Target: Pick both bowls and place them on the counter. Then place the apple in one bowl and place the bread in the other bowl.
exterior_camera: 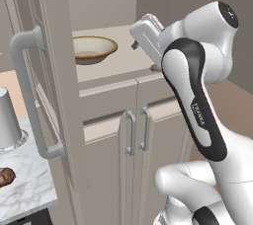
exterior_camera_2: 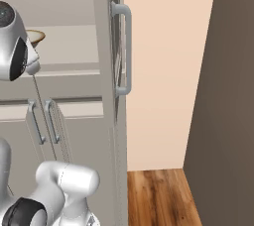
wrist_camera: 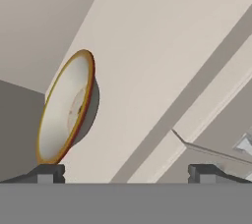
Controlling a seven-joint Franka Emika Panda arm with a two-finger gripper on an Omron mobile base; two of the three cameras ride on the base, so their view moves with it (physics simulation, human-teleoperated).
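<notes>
Just one tan bowl (exterior_camera: 93, 49) on shelf (exterior_camera: 123, 58), one bread (exterior_camera: 5, 176) on counter (exterior_camera: 24, 189).

Tan bowl (exterior_camera: 94, 49) with a golden-brown rim, pale inside, on a plain beige shelf (exterior_camera: 116, 60). Cabinet doors (exterior_camera: 131, 155) in greyish beige, handles (exterior_camera: 137, 131) light grey. White marble counter (exterior_camera: 24, 182) with grey veins carries a dark-brown roll (exterior_camera: 5, 176). Arm (exterior_camera: 197, 100) white with black joints. Wood-brown plank floor (exterior_camera_2: 161, 197), peach wall (exterior_camera_2: 166, 71).
</notes>
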